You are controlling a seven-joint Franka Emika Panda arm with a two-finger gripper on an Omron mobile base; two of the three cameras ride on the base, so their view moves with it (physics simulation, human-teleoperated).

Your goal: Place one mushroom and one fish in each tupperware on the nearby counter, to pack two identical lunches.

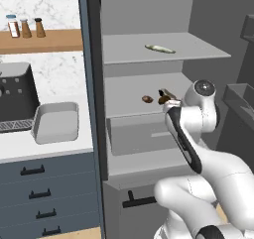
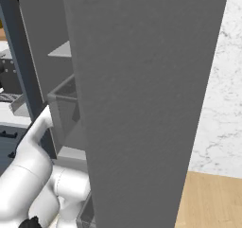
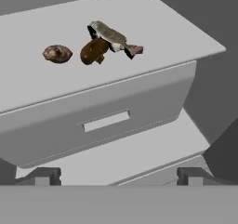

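Inside the open fridge, a middle shelf (image 3: 153, 28) carries a brown mushroom (image 3: 57, 54), a second darker mushroom (image 3: 94, 50) and a grey fish (image 3: 114, 36) leaning on that second mushroom. From the left base view, the lone mushroom (image 1: 147, 98) lies left of the pair, which my hand partly hides. Another pale fish (image 1: 159, 48) rests on the shelf above. My gripper (image 3: 118, 176) is open and holds nothing, hovering short of the shelf and higher than it. A grey tupperware (image 1: 56, 121) sits empty on the counter (image 1: 30, 148) to the left.
A crisper drawer (image 3: 107, 121) sits under the food shelf. The fridge's left wall (image 1: 92, 84) separates shelves from the counter. A dark coffee machine (image 1: 15, 96) stands beside the tupperware, under a wooden shelf (image 1: 44, 40) with bottles. The open fridge door (image 2: 142, 104) looms on the right.
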